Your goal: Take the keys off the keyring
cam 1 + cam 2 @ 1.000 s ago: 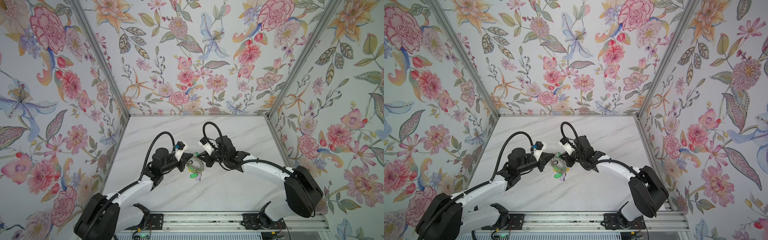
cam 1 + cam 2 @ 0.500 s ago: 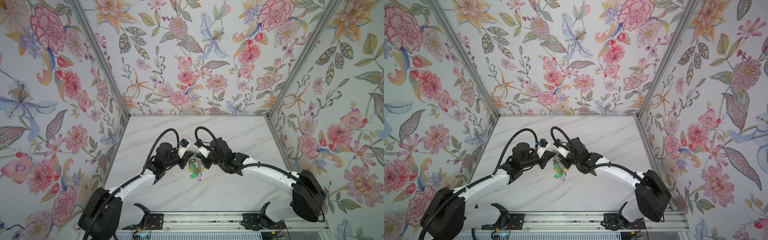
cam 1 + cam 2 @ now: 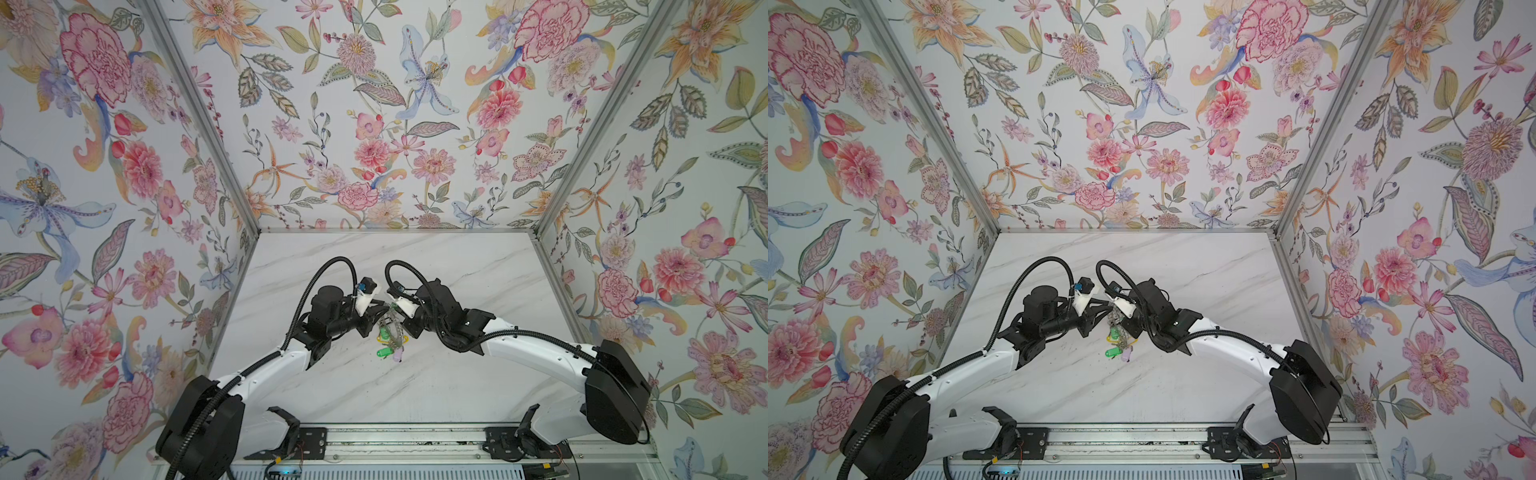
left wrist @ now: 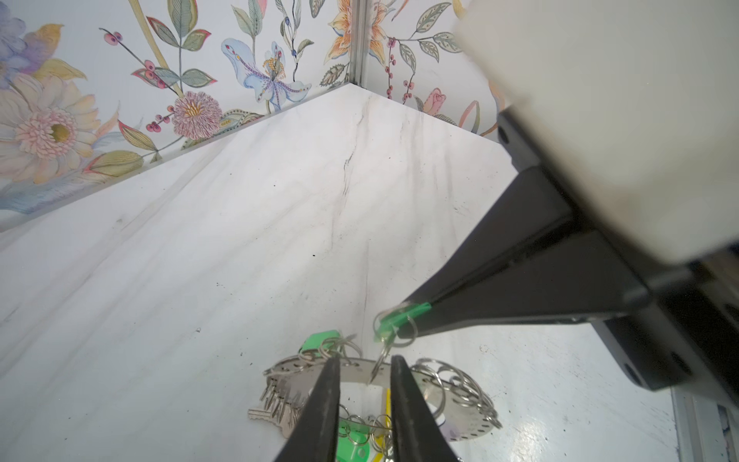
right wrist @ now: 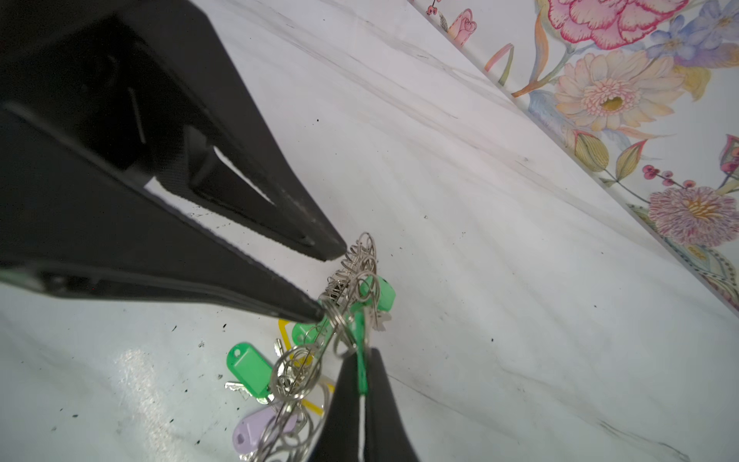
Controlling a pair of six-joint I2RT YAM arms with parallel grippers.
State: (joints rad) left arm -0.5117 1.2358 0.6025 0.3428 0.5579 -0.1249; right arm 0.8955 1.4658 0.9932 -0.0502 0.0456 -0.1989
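Note:
The keyring (image 4: 460, 416), a flat grey metal ring edged with wire loops, stands tilted over the marble table (image 3: 457, 270). Its keys (image 3: 388, 345) with green, yellow and lilac tags trail below it, also seen in the other top view as keys (image 3: 1119, 345). My right gripper (image 5: 363, 360) is shut on a green tag (image 5: 362, 372) that is still linked to the ring by a wire loop. My left gripper (image 4: 366, 372) is open, its fingers (image 4: 328, 400) straddling the ring's rim. In the right wrist view the left gripper (image 5: 326, 282) has one tip against the loops.
Flowered walls (image 3: 374, 145) close the table on three sides. A metal rail (image 3: 395, 442) with both arm bases runs along the front edge. A loose-hanging green tag (image 5: 250, 370) and a lilac tag (image 5: 256, 430) dangle over the table under the ring.
The jaws of my left gripper have parted. Both arms have drawn a little closer together over the keys. The right gripper stays shut on the green tag.

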